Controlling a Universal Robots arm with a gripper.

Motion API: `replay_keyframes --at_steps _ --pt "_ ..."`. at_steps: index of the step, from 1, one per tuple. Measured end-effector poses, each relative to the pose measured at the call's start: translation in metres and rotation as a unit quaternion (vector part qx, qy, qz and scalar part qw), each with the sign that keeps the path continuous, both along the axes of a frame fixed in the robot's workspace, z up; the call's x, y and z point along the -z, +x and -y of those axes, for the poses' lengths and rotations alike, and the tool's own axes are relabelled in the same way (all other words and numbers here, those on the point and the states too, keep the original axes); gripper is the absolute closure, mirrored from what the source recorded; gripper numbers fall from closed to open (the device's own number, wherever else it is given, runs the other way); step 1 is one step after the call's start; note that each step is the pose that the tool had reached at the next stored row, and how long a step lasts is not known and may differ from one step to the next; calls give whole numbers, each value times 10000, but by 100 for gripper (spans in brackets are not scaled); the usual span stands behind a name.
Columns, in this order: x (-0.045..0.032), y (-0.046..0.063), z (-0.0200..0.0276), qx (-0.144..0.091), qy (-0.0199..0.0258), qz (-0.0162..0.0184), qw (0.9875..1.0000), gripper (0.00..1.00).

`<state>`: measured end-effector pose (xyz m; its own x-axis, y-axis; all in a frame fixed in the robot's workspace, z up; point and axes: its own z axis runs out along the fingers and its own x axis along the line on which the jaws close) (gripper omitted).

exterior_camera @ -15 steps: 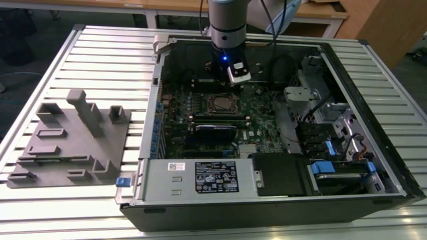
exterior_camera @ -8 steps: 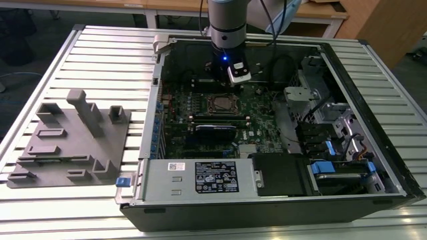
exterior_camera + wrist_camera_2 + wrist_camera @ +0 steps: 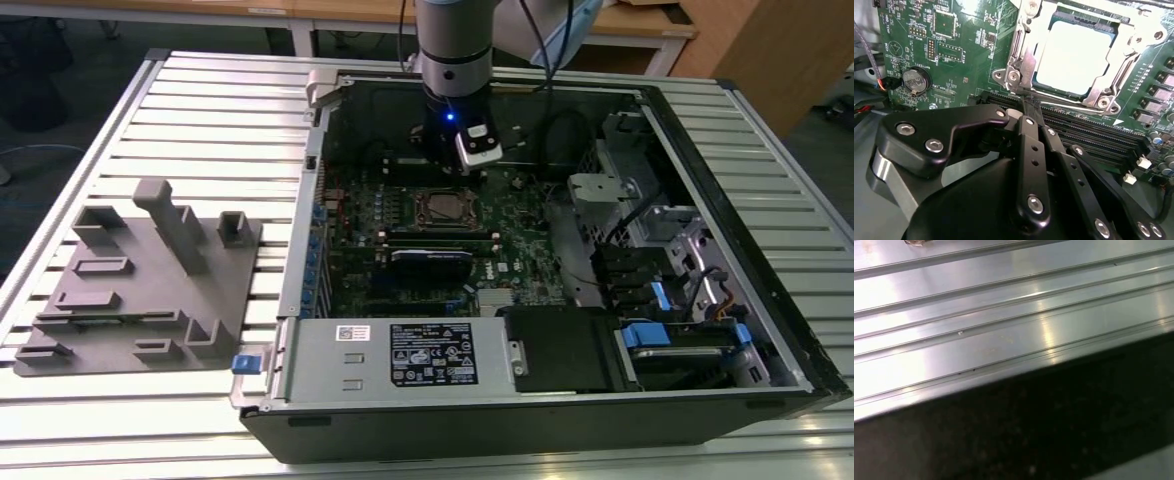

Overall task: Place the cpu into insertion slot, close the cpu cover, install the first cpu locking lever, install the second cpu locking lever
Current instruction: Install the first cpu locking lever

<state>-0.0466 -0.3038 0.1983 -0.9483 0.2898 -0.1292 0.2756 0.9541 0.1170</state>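
The cpu (image 3: pixel 1074 54) lies flat in its socket on the green motherboard, its silvery top showing through the window of the cpu cover (image 3: pixel 1102 94). The shiny cover frame lies down over the chip. My gripper (image 3: pixel 1026 103) is shut, with its black fingers (image 3: pixel 1030 150) pressed together. Their tips sit at the socket's edge, by a corner of the frame, and I cannot tell whether they touch a lever. In the exterior view the arm (image 3: pixel 454 70) reaches down into the back of the open case, just behind the cpu (image 3: pixel 445 208).
The open computer case (image 3: pixel 747 200) lies on a ribbed metal table (image 3: pixel 1004 315). A white-labelled power supply (image 3: pixel 400 355) fills the case's front and a black card (image 3: pixel 434 258) stands mid-board. A grey fixture block (image 3: pixel 134 280) sits at the exterior view's left. Memory slots (image 3: pixel 1094 131) run beside the socket.
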Motion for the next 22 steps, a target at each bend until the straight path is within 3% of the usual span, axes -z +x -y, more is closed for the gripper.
replay_keyframes --at_steps 14,19,22 --pt "2 -26 -66 32 4 9 10000 89" --pt "10 -26 -66 34 -19 80 10000 89" --pt "11 -26 -65 33 -36 103 9999 89"
